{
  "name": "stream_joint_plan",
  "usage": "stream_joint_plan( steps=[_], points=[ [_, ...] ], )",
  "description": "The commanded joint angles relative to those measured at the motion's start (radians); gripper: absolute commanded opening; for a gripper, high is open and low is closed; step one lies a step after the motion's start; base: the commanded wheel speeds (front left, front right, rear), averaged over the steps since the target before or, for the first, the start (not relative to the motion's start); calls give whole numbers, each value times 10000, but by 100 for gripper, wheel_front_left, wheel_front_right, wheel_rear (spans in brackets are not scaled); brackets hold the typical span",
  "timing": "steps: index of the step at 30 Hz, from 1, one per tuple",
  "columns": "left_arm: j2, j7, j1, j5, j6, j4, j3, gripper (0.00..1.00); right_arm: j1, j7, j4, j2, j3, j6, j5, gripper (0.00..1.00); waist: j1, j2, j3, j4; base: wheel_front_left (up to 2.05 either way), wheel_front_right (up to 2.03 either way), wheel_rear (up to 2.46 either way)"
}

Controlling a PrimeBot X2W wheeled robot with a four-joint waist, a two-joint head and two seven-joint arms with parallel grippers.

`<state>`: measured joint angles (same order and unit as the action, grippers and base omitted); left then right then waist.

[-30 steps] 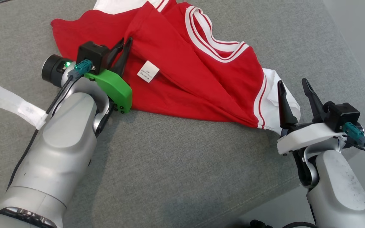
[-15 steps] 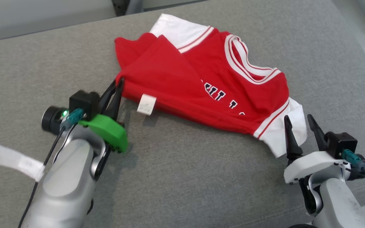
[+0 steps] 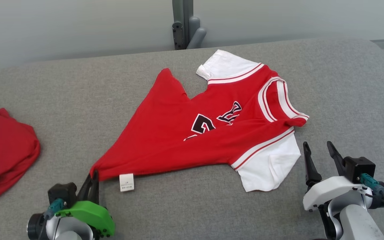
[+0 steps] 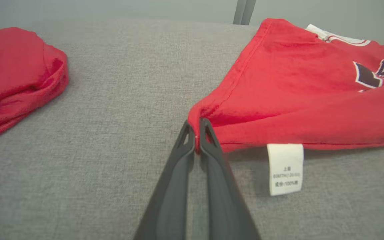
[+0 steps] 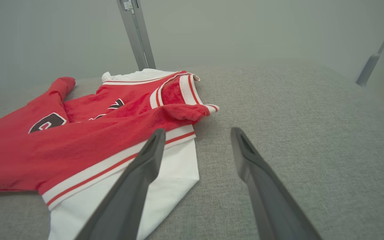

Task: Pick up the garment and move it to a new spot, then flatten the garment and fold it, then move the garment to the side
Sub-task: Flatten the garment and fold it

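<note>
Shirt (image 3: 165,146) has opened out since earlier, print now uncovered | lies mid-frame on grey cushion (image 3: 62,100) | left gripper (image 3: 92,174) clamped on hem corner, lower left, apparently drawing the cloth flat | right gripper (image 3: 317,145) fingers apart, empty, just beside white sleeve (image 3: 268,166), lower right

The garment (image 3: 165,140) was red with white sleeves, red-and-white striped trim and black, white-edged lettering; its label (image 3: 126,182) was white. The surface (image 3: 62,100) was grey, and the folded cloth (image 3: 2,146) at the left was red.
</note>
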<state>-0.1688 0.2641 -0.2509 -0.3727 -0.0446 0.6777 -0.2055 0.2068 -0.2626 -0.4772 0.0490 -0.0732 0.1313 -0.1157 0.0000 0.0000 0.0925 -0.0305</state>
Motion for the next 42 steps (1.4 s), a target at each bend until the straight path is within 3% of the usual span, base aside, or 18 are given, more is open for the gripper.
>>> stream_joint_plan(
  steps=[1,2,3,12,23,37,42],
  points=[
    [142,7,313,141,1,8,244,45,-176,-30,-67,33,-69,-11,151,100,0,0,-283,169,0,0,0],
    [244,7,447,204,10,55,361,94,-198,-30,-84,36,-78,-11,196,100,0,0,-325,139,0,0,0],
    [325,7,564,262,26,105,479,100,-217,-30,-102,38,-80,-11,253,100,0,0,-368,104,0,0,0],
    [687,5,1380,1206,367,-572,1374,100,-382,-30,-159,36,-52,-11,353,100,0,0,-840,-115,0,0,0],
    [1058,6,2607,2175,75,-1823,1883,100,-941,-30,26,38,95,-11,159,100,0,0,-1396,-48,0,0,0],
    [1177,6,3019,2437,-82,-2428,1951,100,-1123,-30,103,36,225,-11,268,100,0,0,-1403,28,0,0,0],
    [1169,6,2537,2085,-193,-2337,1572,100,-862,-30,44,38,539,-11,381,100,0,0,-968,156,0,0,0]
  ],
)
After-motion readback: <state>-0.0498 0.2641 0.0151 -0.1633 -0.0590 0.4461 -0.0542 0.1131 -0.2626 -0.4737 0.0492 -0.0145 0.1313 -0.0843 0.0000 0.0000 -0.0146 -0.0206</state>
